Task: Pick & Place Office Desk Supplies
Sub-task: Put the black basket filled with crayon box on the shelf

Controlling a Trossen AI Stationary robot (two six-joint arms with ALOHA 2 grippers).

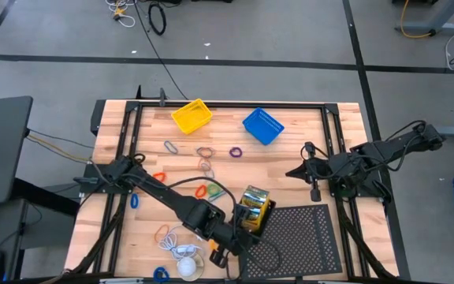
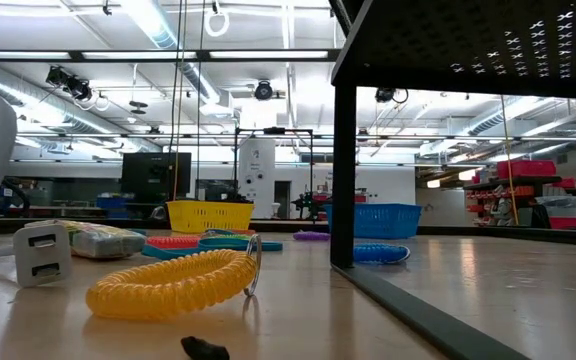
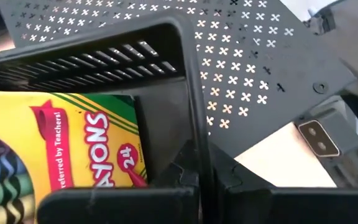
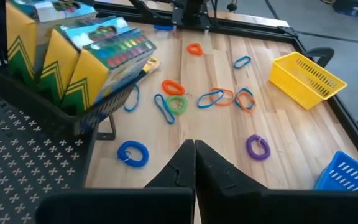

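A: How far along is it, taking the black tray (image 1: 302, 233) as the landmark?

B: Early, I'd judge. On the surface (image 1: 290, 166), the crayon boxes (image 1: 254, 207) stand in the rack at the tray's left corner, so those look placed. The yellow basket (image 1: 191, 116) and blue basket (image 1: 262, 125), well beyond the tray, both look empty.

A: And the arms?

B: The left gripper (image 1: 227, 251) sits just left of the tray, fingers closed on the rim of the rack. The right gripper (image 4: 194, 155) waits beyond the tray's right corner, fingers closed and empty.

A: What's left?

B: The small stuff: coloured loops (image 4: 219, 96) and clips (image 4: 242, 61) lie scattered between tray and baskets, and a yellow coil (image 2: 173, 282) nearer the front edge.
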